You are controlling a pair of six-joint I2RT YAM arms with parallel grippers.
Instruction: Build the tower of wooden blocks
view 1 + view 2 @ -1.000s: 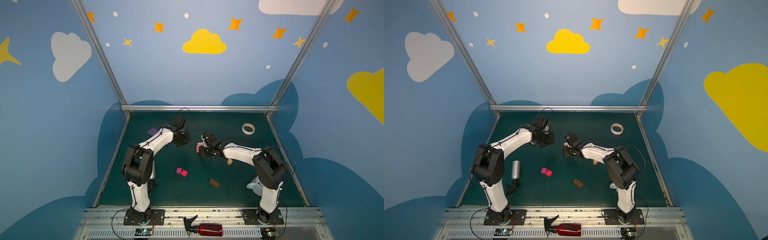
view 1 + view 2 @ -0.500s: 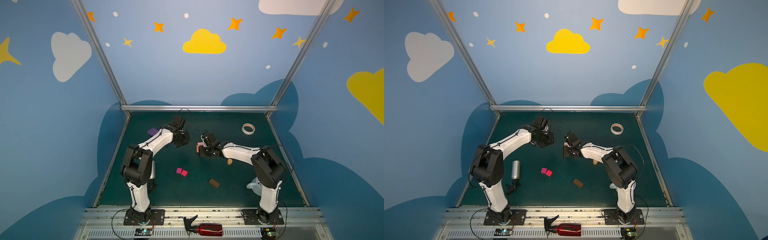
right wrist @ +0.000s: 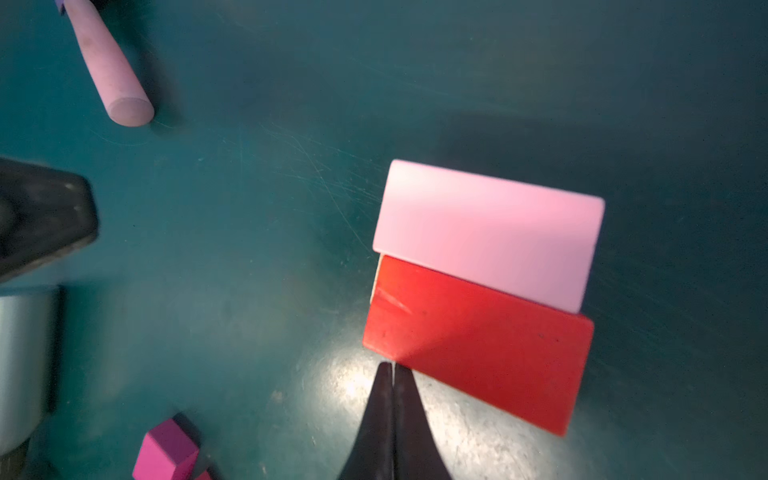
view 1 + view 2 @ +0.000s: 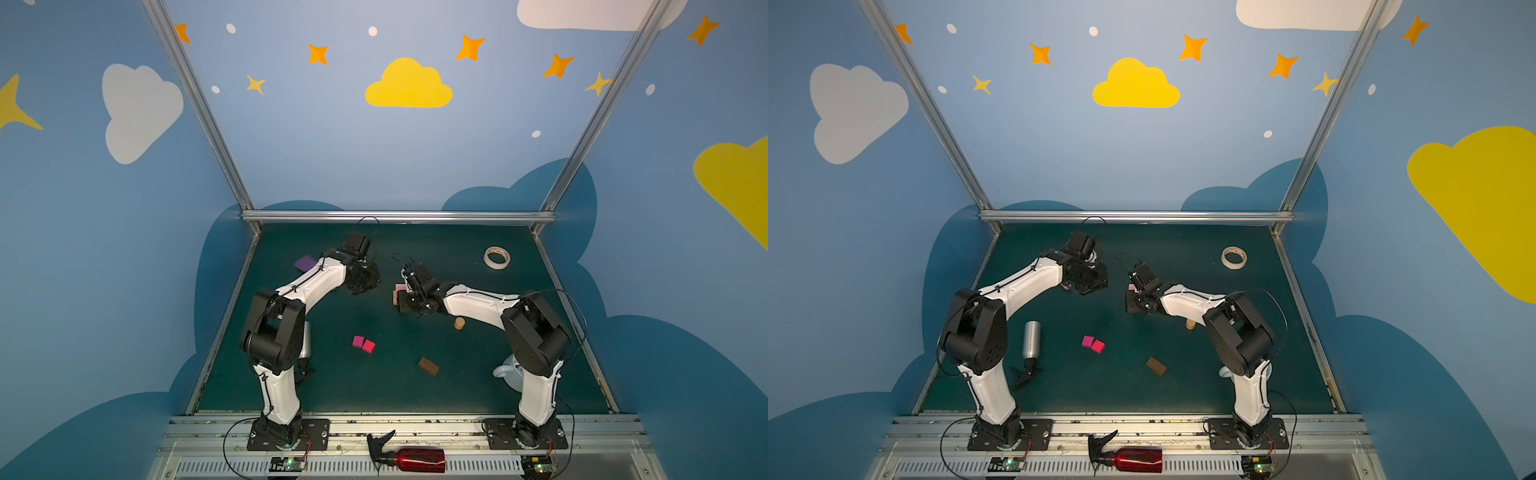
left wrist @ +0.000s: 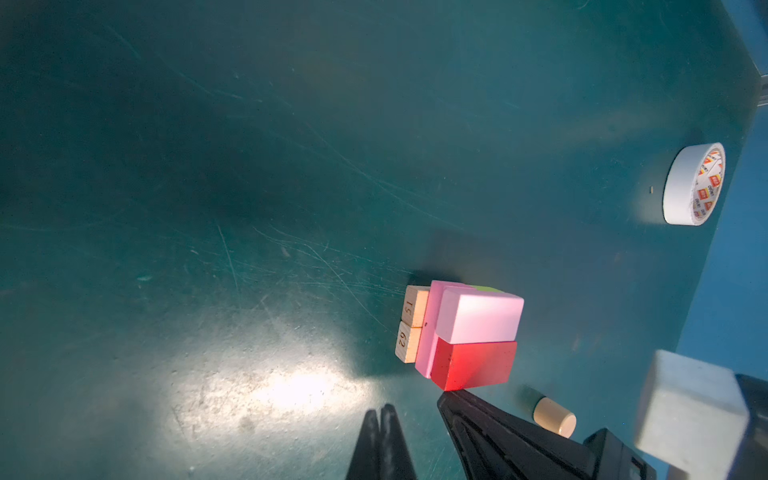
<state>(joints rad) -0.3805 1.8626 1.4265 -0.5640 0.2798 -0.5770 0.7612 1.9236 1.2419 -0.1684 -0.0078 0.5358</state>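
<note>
The tower (image 5: 465,328) stands mid-table: tan blocks (image 5: 411,324) at its base, a pink and a green layer, then a pink bar (image 3: 490,232) and a red bar (image 3: 478,340) side by side on top. My right gripper (image 3: 392,365) is shut and empty, its tip against the red bar's edge; in both top views it (image 4: 401,301) hides most of the tower. My left gripper (image 5: 380,409) is shut and empty, apart from the tower, to its left (image 4: 363,286). Loose on the mat lie two magenta and red squares (image 4: 363,344), a brown block (image 4: 428,366) and a tan cylinder (image 4: 459,323).
A white tape roll (image 4: 496,257) lies at the back right and a purple spatula (image 4: 305,262) at the back left. A silver bottle (image 4: 1031,340) lies by the left arm's base and a white mug (image 4: 509,372) by the right arm's base. A red spray bottle (image 4: 415,459) lies on the front rail.
Both arms have shifted only slightly. Both grippers stay shut and the blocks lie where they were.
</note>
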